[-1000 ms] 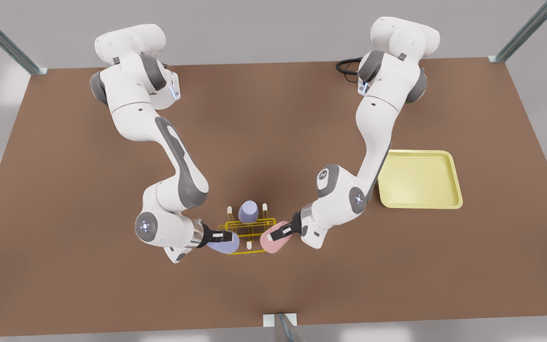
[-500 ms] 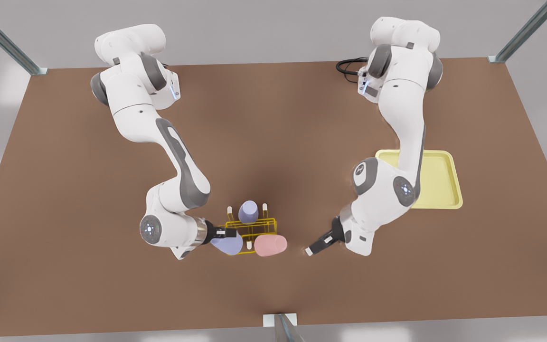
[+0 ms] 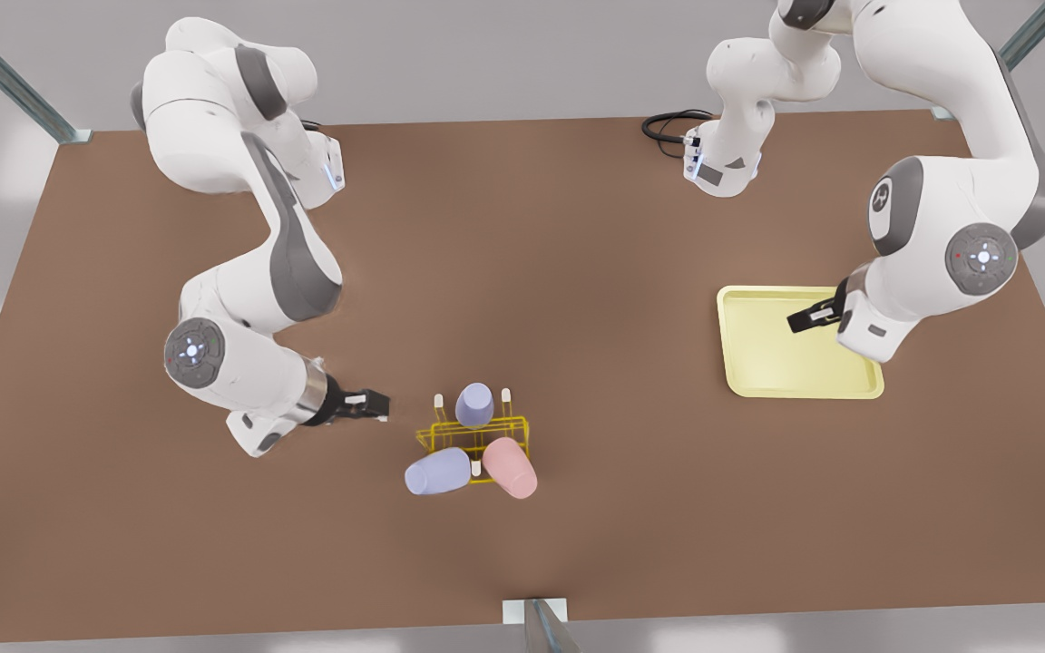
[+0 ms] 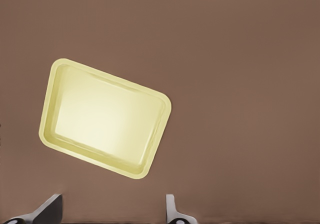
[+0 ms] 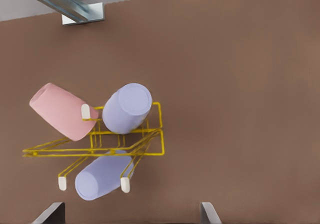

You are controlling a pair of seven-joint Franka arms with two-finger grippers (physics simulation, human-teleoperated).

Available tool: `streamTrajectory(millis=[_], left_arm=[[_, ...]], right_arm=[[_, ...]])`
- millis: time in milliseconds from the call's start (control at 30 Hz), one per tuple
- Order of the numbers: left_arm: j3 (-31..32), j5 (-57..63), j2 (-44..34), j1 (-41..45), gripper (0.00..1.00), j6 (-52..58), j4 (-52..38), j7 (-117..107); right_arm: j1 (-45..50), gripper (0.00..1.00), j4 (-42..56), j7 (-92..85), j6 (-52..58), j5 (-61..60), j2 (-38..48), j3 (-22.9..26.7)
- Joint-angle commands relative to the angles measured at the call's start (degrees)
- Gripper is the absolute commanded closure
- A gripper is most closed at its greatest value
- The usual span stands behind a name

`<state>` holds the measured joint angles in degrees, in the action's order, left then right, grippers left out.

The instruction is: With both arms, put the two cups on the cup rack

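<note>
The yellow wire cup rack (image 3: 515, 426) stands at the table's front middle. The pale pink cup (image 3: 511, 467) and a lavender cup (image 3: 437, 472) lean tilted on its near pegs; a twin lavender cup (image 3: 474, 404) sits on a far peg. In the right wrist view I see the rack (image 5: 156, 134), the pink cup (image 5: 60, 111), the lavender cup (image 5: 126, 108) and the twin (image 5: 100, 179). My right gripper (image 3: 376, 404) (image 5: 131, 215) hangs open just off the rack toward the front view's left. My left gripper (image 3: 804, 319) (image 4: 110, 214) hovers open over the tray.
A flat pale-yellow tray (image 3: 799, 390) (image 4: 145, 166) lies at the front view's right, under my left gripper. A black cable (image 3: 663, 122) coils at the back by one arm's base. Metal posts stand at the table's corners and front edge (image 3: 536, 621).
Both grippers let go of their cups. The left gripper pulled far back over the tray; the right gripper backed off the rack. The pink cup has tilted on its peg.
</note>
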<state>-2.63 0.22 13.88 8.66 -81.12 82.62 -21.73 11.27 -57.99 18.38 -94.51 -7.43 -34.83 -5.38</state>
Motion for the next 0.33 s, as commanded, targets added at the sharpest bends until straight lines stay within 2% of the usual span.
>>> streamTrajectory(millis=[0,67,100,200,300], left_arm=[[-0.01,-0.40,-0.08,-0.66,0.00,5.10,-0.09,18.74],[-0.01,-0.49,-0.08,-1.01,0.00,5.98,-0.09,18.83],[0.08,-0.57,-0.08,-1.01,0.00,5.98,-0.09,18.83],[0.08,-1.98,-0.25,-1.10,0.00,6.24,-0.09,18.74],[0.08,-1.98,-0.25,-1.10,0.00,6.77,-0.09,18.83]], right_arm=[[-3.52,0.00,-0.01,-8.34,11.19,10.41,2.48,0.37],[-8.54,0.00,-6.07,-12.66,12.60,10.15,10.74,0.28],[-11.35,0.00,-8.97,-21.72,13.12,10.15,13.56,0.28],[-12.94,0.00,-14.43,-23.92,13.12,13.23,17.87,0.28],[-13.11,0.00,-15.74,-24.09,13.03,13.14,19.45,0.28]])
